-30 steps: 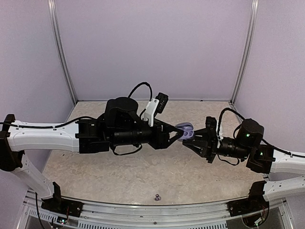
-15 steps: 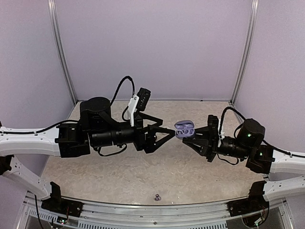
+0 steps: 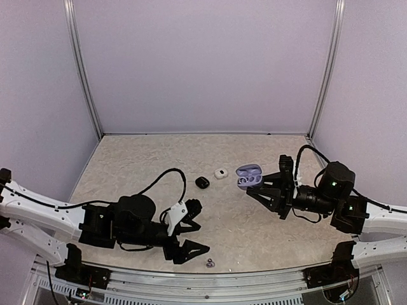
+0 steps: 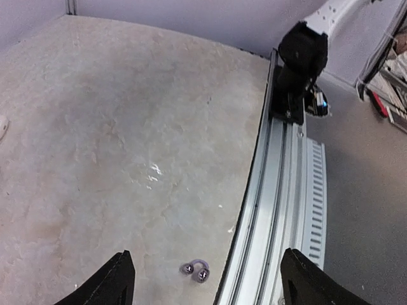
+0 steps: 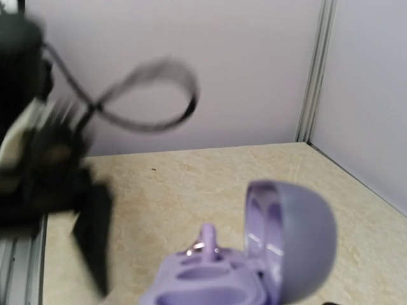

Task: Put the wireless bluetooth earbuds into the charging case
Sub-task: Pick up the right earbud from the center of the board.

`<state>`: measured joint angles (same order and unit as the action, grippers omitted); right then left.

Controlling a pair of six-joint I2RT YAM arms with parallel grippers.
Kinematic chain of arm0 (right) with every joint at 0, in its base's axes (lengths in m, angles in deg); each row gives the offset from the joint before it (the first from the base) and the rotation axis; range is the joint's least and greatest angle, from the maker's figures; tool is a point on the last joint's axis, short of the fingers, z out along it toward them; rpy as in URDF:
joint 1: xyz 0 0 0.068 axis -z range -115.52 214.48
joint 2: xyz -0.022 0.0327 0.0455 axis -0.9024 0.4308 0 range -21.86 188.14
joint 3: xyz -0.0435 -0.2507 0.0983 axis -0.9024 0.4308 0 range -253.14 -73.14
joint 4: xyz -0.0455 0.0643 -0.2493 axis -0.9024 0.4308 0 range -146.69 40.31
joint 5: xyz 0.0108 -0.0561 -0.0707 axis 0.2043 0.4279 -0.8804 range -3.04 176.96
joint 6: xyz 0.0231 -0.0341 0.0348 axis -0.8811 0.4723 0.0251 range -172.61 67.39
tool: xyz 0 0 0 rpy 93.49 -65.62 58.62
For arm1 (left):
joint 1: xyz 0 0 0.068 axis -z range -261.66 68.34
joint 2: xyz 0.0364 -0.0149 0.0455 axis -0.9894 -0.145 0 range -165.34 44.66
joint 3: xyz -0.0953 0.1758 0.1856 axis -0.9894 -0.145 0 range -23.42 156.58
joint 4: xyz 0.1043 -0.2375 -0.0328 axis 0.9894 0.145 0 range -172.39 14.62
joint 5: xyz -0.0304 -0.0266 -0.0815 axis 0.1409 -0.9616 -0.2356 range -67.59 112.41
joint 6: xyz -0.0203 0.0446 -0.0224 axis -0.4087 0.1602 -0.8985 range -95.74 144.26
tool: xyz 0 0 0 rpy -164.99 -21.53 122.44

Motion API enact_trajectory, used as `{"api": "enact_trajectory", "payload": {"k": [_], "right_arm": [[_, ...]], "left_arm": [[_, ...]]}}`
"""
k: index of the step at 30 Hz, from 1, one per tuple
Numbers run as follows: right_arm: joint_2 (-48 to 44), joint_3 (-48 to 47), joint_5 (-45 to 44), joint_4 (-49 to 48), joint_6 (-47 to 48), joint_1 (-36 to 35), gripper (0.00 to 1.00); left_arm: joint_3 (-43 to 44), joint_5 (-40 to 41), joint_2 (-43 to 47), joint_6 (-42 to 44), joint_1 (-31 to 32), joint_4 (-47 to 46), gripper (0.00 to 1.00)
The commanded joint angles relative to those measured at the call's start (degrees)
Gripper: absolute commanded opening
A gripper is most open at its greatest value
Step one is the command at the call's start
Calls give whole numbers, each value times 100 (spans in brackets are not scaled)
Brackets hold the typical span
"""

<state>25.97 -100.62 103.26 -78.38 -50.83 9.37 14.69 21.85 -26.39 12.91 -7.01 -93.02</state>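
My right gripper [image 3: 253,184] is shut on an open purple charging case [image 3: 248,175] and holds it above the table at centre right. In the right wrist view the case [image 5: 210,283] has its lid [image 5: 296,241] up, and one purple earbud [image 5: 207,243] stands in a slot. A second small purple earbud [image 3: 208,262] lies on the table by the front rail. In the left wrist view this earbud [image 4: 194,270] lies between my open fingers. My left gripper [image 3: 198,235] is open, empty and well above the table, just behind the earbud.
A small black case [image 3: 202,182] and a small white case [image 3: 220,173] lie on the table left of the purple case. The metal front rail [image 4: 280,210] runs right beside the loose earbud. Purple walls enclose the table.
My left arm has pulled away from the purple case and swung down to the front of the table, opening over the loose earbud. The right gripper still holds the case, almost unmoved.
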Motion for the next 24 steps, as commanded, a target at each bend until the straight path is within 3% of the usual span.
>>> {"api": "enact_trajectory", "payload": {"k": [1,7,13,24], "right_arm": [[-264,103,-140,232,-162,-25,0],[-369,129,-134,348,-334,0,0],[-514,125,-145,543,-372,18,0],[-717,200,-186,637,-355,44,0]], "left_arm": [[-387,195,-434,480,414,-319,79],[-337,-330,-1389,1279,495,-663,80],[629,-412,-2505,2013,435,496,77],[1479,-514,-3204,2845,255,1858,64]]}}
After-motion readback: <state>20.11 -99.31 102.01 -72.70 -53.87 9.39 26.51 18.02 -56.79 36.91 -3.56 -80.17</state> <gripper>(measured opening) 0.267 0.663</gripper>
